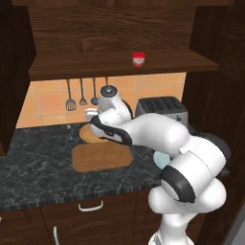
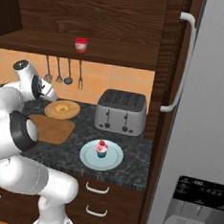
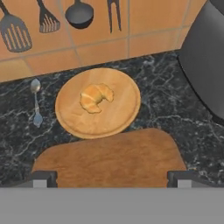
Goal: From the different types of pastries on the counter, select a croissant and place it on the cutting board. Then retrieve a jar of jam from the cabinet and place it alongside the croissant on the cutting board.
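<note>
Ana: Croissant (image 3: 96, 97) placement? It lies on the round wooden plate (image 3: 118, 118), left of centre in the hand view, clear of the rim.

Ben: And the cutting board (image 3: 113, 159) sits just below that plate in the same frame, bare, its far edge close to the plate, on the dark marble counter (image 3: 175, 113).

Ana: The gripper (image 3: 111, 177) shows its two dark fingertips (image 3: 41, 177) at the bottom corners, spread wide with nothing between them, hovering over the board's near part.

Ben: The jar of jam (image 1: 138, 59) stands on the cabinet shelf (image 1: 95, 64), upper middle of the left base view.

Ana: Lower centre of the right base view, the cupcake (image 2: 101, 149) sits on a pale blue plate (image 2: 88, 157), in front of the toaster (image 2: 121, 112).

Ben: A spoon (image 3: 36, 100) lies left of the wooden plate; utensils (image 3: 17, 30) hang on the tiled wall above.
</note>
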You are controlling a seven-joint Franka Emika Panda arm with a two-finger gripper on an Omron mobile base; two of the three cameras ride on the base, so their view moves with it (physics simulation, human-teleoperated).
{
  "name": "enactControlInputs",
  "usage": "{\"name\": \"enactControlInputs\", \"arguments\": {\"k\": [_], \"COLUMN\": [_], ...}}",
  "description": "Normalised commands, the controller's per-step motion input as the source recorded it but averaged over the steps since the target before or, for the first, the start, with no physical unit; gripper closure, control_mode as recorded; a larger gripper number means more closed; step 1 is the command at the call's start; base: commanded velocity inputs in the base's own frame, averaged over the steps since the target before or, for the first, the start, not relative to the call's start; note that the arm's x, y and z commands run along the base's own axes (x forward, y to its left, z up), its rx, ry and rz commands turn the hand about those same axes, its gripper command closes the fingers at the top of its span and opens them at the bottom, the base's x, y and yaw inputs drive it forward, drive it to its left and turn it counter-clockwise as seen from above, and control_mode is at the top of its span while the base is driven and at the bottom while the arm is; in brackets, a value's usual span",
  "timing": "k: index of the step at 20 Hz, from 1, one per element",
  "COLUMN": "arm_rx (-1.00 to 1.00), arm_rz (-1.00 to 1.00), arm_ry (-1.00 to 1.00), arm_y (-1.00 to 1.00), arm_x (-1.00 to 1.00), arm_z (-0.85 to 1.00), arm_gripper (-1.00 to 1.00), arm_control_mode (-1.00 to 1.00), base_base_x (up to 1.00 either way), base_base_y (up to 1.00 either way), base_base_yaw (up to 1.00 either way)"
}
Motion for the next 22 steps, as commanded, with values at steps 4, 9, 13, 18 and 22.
{"name": "enactControlInputs", "arguments": {"k": [4,9,13,18,22], "arm_rx": [-0.01,0.00,0.00,0.00,0.00], "arm_rz": [-0.01,0.00,0.00,-0.02,-0.10], "arm_ry": [0.00,0.00,0.00,0.00,0.00], "arm_y": [0.29,0.08,0.12,0.03,0.00], "arm_x": [0.46,0.60,0.38,0.25,0.29], "arm_z": [-0.37,-0.34,-0.23,-0.12,-0.10], "arm_gripper": [-1.00,-1.00,-1.00,-1.00,-1.00], "arm_control_mode": [-1.00,-1.00,-1.00,-1.00,-1.00], "base_base_x": [0.00,0.00,0.00,0.00,0.00], "base_base_y": [0.00,0.00,0.00,0.00,0.00], "base_base_yaw": [0.00,0.00,0.00,0.00,0.00]}}
